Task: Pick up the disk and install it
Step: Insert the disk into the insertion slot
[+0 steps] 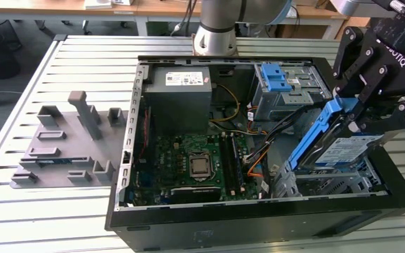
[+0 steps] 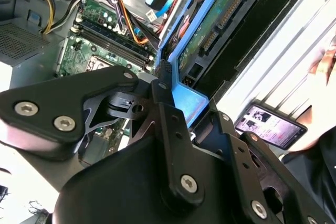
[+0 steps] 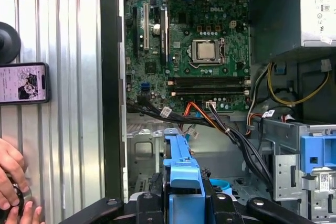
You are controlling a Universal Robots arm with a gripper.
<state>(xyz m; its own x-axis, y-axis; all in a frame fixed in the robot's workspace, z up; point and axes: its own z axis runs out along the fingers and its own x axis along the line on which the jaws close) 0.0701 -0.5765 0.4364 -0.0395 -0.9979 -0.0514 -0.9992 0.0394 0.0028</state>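
**Exterior view; clock positions are read from the centre of the open computer case (image 1: 259, 226).**

I have the gripper (image 1: 371, 118) at 3 o'clock. Its fingers are pressed together on the blue carrier frame of the disk (image 1: 347, 147), pinching it. The disk hangs tilted with its label side showing, its lower edge over the metal drive bay (image 1: 329, 184) at 4 o'clock. I cannot tell whether it touches the bay walls. In the first wrist view the carrier sits between the fingers of the gripper (image 3: 184, 203).

**Step in hand, as I judge it: lowering the disk into the bay.** To do it well I would:
- level the tilt so the carrier's sides run parallel to the bay walls;
- descend slowly;
- keep the disk off the cable bundle (image 1: 257, 155), which lies just beside the bay at its 9 o'clock.

**Contents of the case:**
- motherboard (image 1: 195, 158) at 8 o'clock;
- grey power supply box (image 1: 181, 92) at 11 o'clock;
- upper drive cage (image 1: 301, 92) at 1 o'clock, carrying a bare blue bracket (image 1: 278, 79).

Outside the case, a grey fixture plate (image 1: 69, 142) lies on the slatted table (image 1: 97, 58) at 9 o'clock.
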